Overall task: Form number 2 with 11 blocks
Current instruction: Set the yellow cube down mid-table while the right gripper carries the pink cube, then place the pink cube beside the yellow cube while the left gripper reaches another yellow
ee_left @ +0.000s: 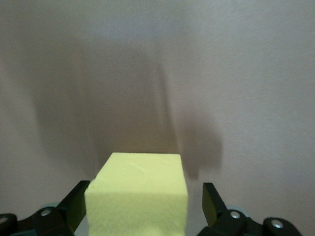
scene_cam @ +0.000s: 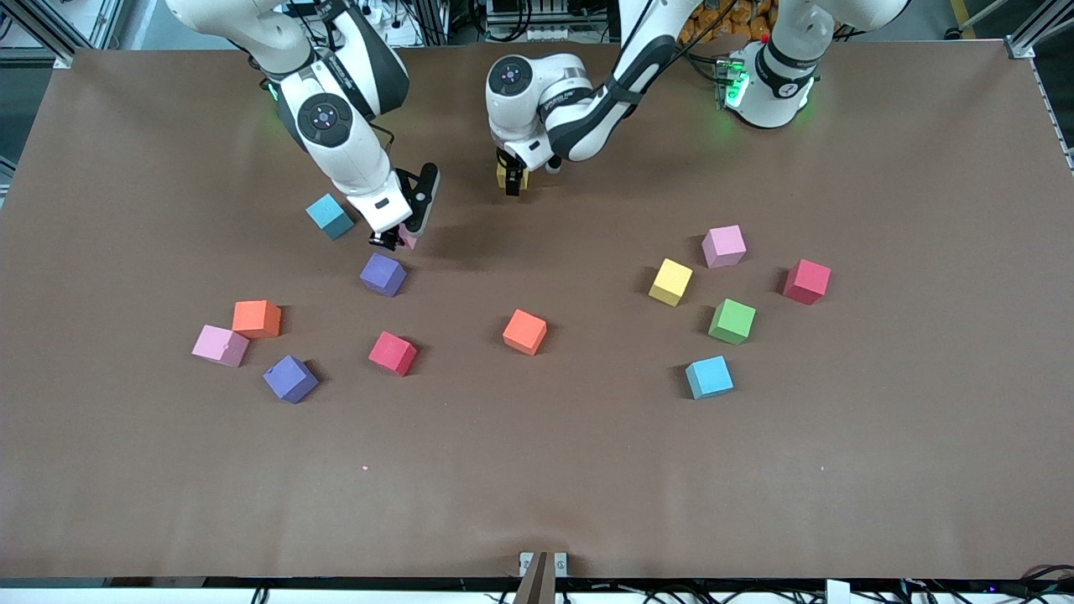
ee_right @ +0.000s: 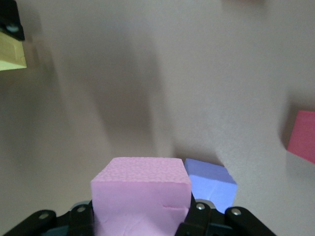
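the small matte yellow foam cube [ee_left: 140,194] sits on the brown table [scene_cam: 537,486] near the robots' bases, about midway between the two ends. the left gripper [scene_cam: 513,178] is down around it, and in the left wrist view its black fingers [ee_left: 214,201] stand apart from the cube's sides, a gap showing on one side, so the claw is open and grips nothing.

toward the right arm's end, the right gripper [scene_cam: 394,237] is closed on a pink foam cube [ee_right: 142,196], its fingers pressed to both sides of it. that cube is held well off the table. just beside it, nearer the front camera, lies a purple cube [scene_cam: 383,274], and a dark cyan cube [scene_cam: 329,216] lies close by toward the right arm's end.

no digit is laid out yet; the rest of the blocks are scattered. nearer the front camera at the right arm's end are an orange cube [scene_cam: 257,319] touching a second pink cube [scene_cam: 220,346], another purple cube [scene_cam: 290,378] and a red cube [scene_cam: 392,353]. a second orange cube [scene_cam: 524,332] lies alone near the middle. toward the left arm's end are a third pink cube [scene_cam: 723,246], a second yellow cube [scene_cam: 670,282], a second red cube [scene_cam: 806,281], a green cube [scene_cam: 732,321] and a light cyan cube [scene_cam: 709,377], all apart from one another.
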